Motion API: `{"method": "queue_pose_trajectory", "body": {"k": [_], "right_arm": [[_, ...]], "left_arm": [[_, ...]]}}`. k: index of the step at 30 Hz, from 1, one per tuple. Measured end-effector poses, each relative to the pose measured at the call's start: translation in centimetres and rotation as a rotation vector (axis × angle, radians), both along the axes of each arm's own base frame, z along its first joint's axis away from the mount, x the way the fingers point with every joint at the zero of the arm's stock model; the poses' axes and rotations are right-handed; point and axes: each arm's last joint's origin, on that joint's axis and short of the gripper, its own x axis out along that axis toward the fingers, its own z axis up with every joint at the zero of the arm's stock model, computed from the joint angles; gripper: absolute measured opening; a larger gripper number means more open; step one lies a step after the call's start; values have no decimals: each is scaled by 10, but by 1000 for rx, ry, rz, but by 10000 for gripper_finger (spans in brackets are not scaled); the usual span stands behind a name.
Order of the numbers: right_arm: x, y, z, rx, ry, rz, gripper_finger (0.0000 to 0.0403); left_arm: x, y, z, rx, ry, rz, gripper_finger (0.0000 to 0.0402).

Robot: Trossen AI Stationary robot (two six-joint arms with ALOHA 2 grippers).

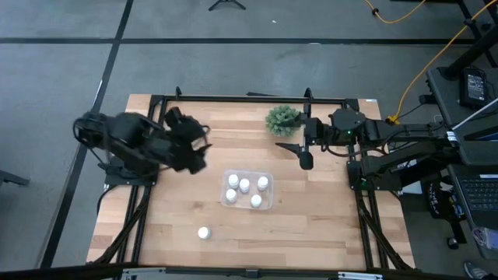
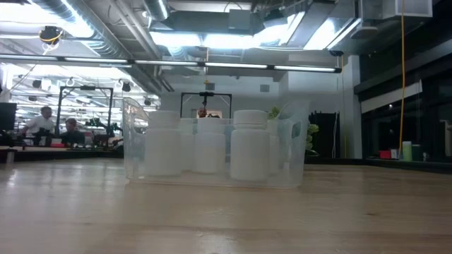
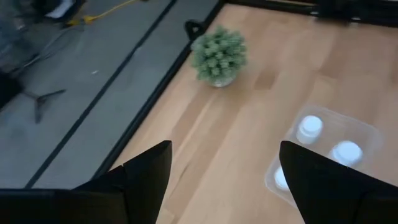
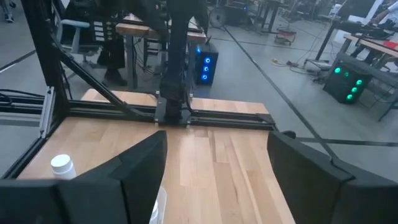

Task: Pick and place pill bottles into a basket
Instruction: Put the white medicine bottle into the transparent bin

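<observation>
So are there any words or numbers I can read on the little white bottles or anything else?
None can be read.
The pill bottles in the basket look plain white from the low view; any label is too blurred to tell.
The lone bottle on the table shows only its blank cap and part of its plain white body.

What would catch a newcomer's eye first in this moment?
The clear basket at the table's middle, with five white pill bottles standing in it, and one stray bottle alone near the front edge. Both arms hang back: left gripper and right gripper, both open and empty.
</observation>
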Motion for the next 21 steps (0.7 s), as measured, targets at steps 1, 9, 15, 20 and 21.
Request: {"method": "queue_pose_trajectory", "body": {"k": [1, 9, 15, 20, 21], "right_arm": [[0, 0, 0, 0, 0, 0, 279], [0, 0, 0, 0, -1, 0, 279], [0, 0, 2, 48, -21, -8, 279], [0, 0, 2, 79, -30, -13, 279], [0, 0, 2, 78, -31, -12, 279]], "left_arm": [[-7, 2, 4, -8, 1, -29, 290], [-51, 23, 12, -61, -104, -242, 290], [-78, 38, -5, -90, -210, -344, 290], [-106, 49, -21, -140, -285, -409, 290], [-112, 52, -23, -142, -300, -413, 290]]}}
